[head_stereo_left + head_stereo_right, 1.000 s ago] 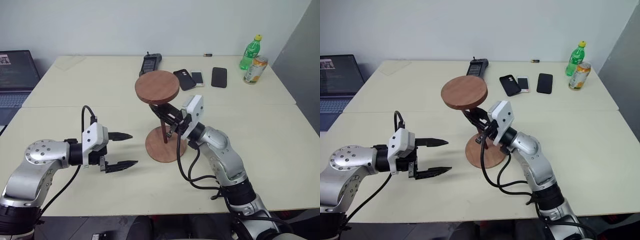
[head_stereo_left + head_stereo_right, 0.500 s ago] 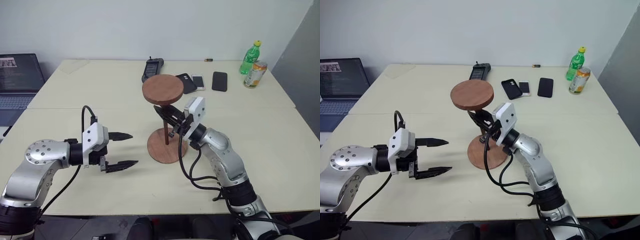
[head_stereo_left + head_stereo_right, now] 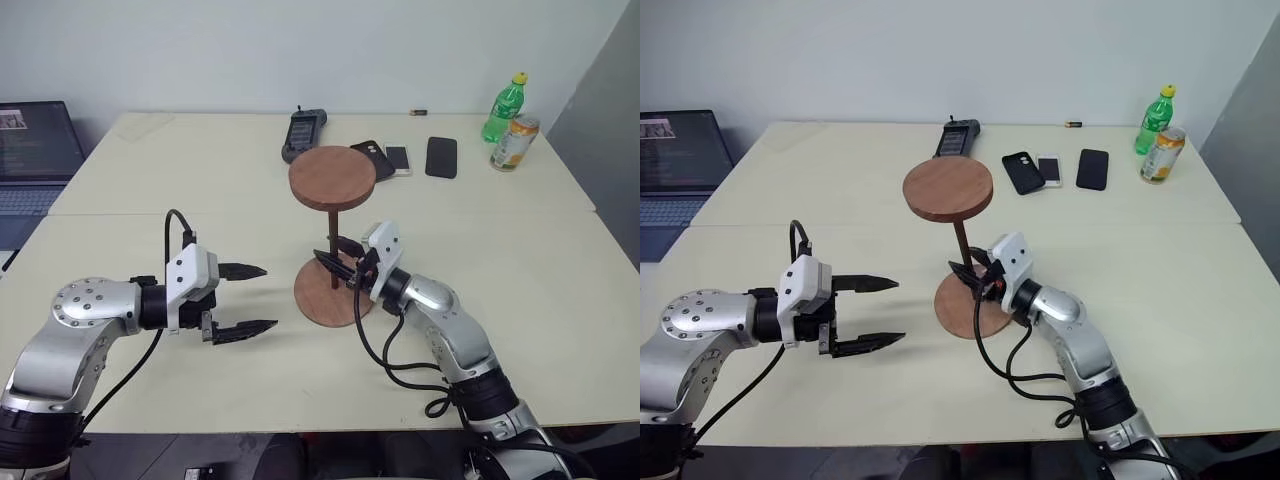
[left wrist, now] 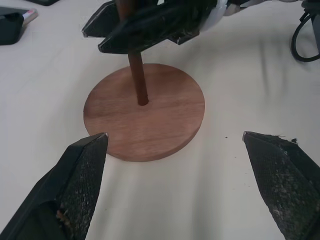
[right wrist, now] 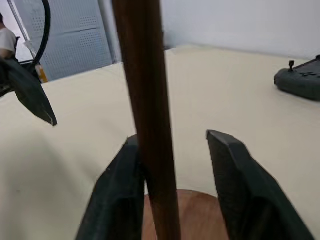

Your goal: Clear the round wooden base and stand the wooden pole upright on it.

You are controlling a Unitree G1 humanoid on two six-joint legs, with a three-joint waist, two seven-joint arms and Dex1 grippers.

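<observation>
The round wooden base [image 3: 318,306] lies flat on the table in front of me. The wooden pole [image 3: 332,232] stands upright in its centre hole, with its smaller disc [image 3: 339,178] on top. My right gripper [image 3: 336,263] is low on the pole, open, with one finger on each side. In the right wrist view the pole [image 5: 147,100] runs close along one finger [image 5: 120,190], with a gap to the other finger [image 5: 237,185]. My left gripper [image 3: 242,298] hovers open to the left of the base, holding nothing. Its wrist view shows the base [image 4: 160,117] and pole [image 4: 136,75].
At the back of the table lie a black handheld device [image 3: 302,130], three phones [image 3: 441,156] and a small dark object [image 3: 417,111]. A green bottle [image 3: 503,106] and a can [image 3: 513,142] stand back right. A laptop [image 3: 30,150] sits far left.
The right gripper has sunk down along the pole and opened. The pole has gone from tilted to upright on the base. The left gripper has stayed still.
</observation>
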